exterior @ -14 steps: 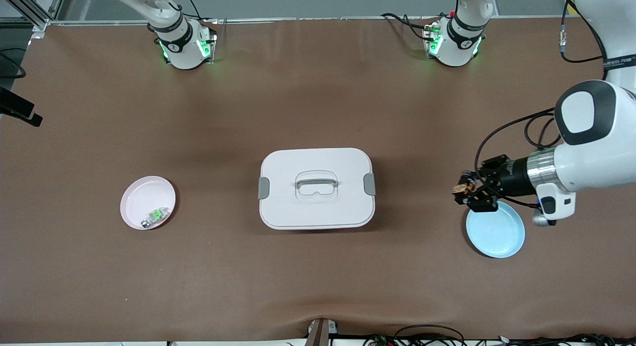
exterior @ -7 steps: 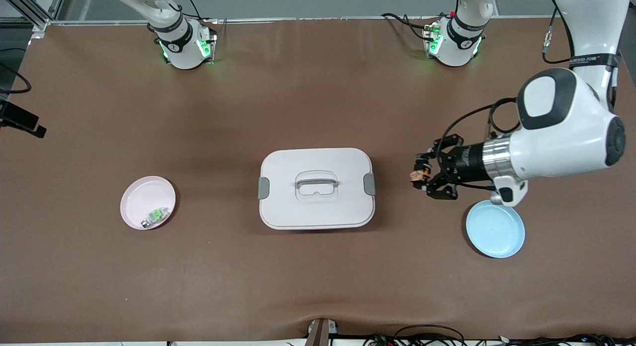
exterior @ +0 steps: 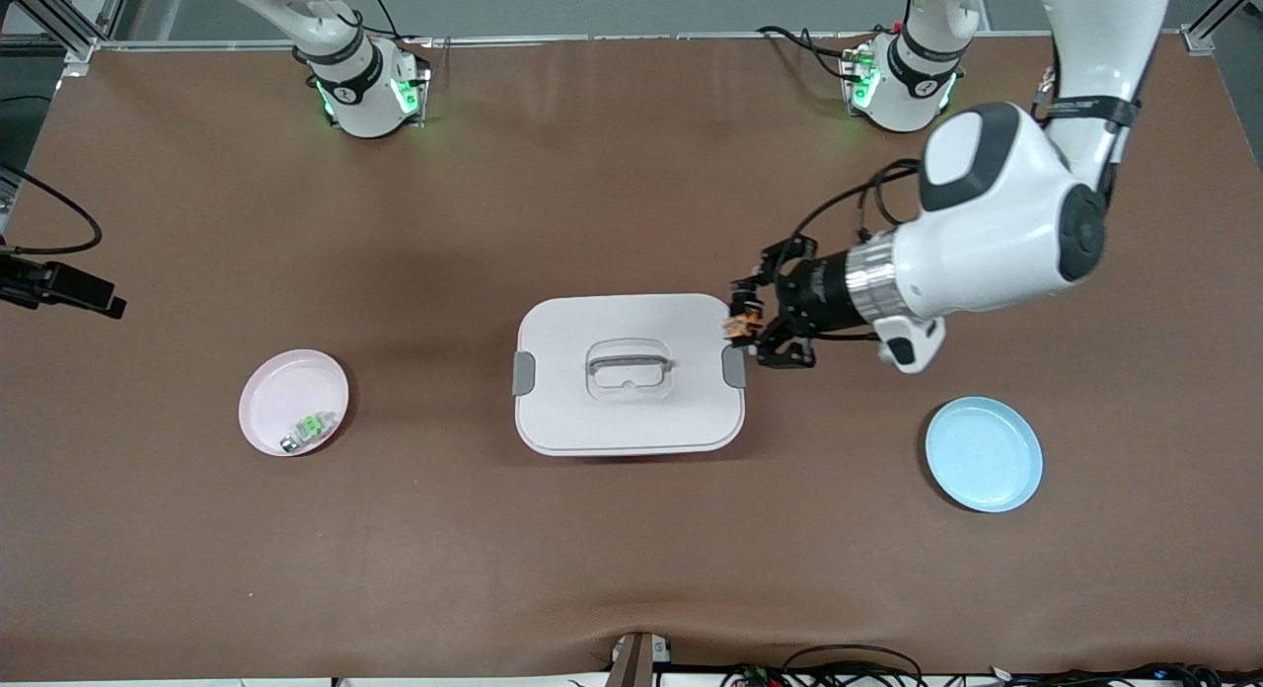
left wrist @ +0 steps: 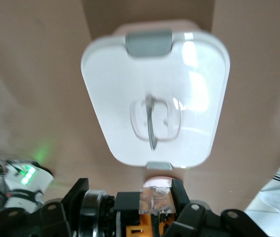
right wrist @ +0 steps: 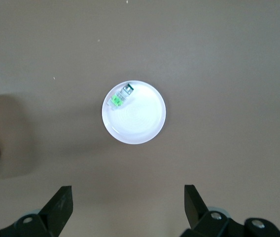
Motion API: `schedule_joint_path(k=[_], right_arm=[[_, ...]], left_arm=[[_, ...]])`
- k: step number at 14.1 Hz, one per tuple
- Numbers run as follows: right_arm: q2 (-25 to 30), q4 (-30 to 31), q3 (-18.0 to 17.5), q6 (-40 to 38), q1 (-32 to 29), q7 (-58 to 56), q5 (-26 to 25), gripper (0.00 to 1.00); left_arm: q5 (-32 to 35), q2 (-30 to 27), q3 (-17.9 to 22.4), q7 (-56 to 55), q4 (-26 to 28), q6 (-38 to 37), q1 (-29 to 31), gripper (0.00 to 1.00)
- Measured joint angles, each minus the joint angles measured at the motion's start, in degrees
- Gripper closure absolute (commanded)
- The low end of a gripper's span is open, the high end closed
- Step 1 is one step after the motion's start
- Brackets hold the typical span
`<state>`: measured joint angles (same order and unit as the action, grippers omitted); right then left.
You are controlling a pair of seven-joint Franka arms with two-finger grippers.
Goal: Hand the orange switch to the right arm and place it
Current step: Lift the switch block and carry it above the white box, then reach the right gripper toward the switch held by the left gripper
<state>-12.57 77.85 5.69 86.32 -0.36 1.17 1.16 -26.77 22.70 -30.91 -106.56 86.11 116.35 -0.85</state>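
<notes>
The left gripper (exterior: 742,324), clamping the orange switch (exterior: 737,323) over the box's (exterior: 628,411) three o'clock edge, risked dropping it during handover, since the right gripper (right wrist: 127,197) hung open above the pink plate (right wrist: 152,126).

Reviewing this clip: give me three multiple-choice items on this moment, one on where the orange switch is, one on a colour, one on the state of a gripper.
1. Where is the orange switch?
A. In the pink plate
B. In the left gripper, over the edge of the white lidded box
C. On the blue plate

2. What colour is the plate that holds the green-topped part?
A. Pink
B. Blue
C. Yellow

3. How is the right gripper?
A. Shut on the switch
B. Shut on nothing
C. Open, high over the pink plate

Key: B, the switch sits between the left fingers; A, the front view shows it; C, the right wrist view shows its fingers apart.
</notes>
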Motion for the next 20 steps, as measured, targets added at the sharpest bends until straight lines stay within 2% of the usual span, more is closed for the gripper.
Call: schedule_joint_path(k=[3,6,10,13,17,20], right_arm=[[-2.7,0.3,-0.4,-0.2,0.7,0.0,1.8,0.00],[-3.7,0.8,-0.6,-0.6,1.9,0.0,9.7,0.00],[-3.3,0.9,-0.6,-2.2,2.3,0.4,20.8,0.00],[-1.6,2.3,-0.6,-2.3,2.9,3.4,27.4,0.00],[2.3,4.8,-0.7,-1.6,4.6,5.1,31.5,0.00],[6.7,10.9,-0.8,4.2,6.8,6.7,34.1,0.00]], left_arm=[[0.0,0.1,0.0,-3.3,-0.6,3.8,-5.5,0.91],[0.0,0.1,0.1,-4.6,-0.7,8.2,-9.7,0.91],[0.6,0.2,0.1,-5.3,-1.1,9.3,-13.2,0.91],[3.3,0.3,0.1,-7.5,-1.5,10.5,-15.2,0.91],[5.3,2.0,0.1,-8.0,-1.6,12.7,-15.9,0.91],[5.4,2.5,0.1,-8.0,-1.8,13.0,-15.9,0.91]])
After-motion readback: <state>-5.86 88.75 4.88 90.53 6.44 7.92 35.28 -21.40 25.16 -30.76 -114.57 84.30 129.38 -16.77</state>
